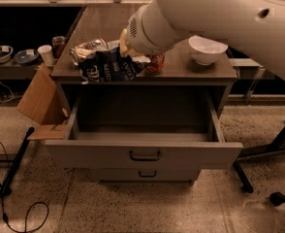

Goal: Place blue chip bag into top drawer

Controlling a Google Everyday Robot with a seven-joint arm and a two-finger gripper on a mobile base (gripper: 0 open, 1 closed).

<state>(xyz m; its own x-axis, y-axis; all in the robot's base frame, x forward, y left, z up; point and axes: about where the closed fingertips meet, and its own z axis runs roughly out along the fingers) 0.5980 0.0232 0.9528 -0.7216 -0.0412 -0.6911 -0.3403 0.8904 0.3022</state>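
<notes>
The blue chip bag (107, 68) hangs crumpled at the front edge of the cabinet top, left of centre, just above the open top drawer (143, 155). My gripper (128, 57) sits at the bag's right upper end, mostly hidden behind my big white wrist, and holds the bag. The drawer is pulled far out and its inside is bare.
A crushed gold-brown can (86, 50) lies behind the bag. A red soda can (155, 63) and a white bowl (207, 49) stand to the right. The lower drawer (147, 174) is shut. A cardboard box (38, 101) leans at the left; chair legs (278, 144) stand at the right.
</notes>
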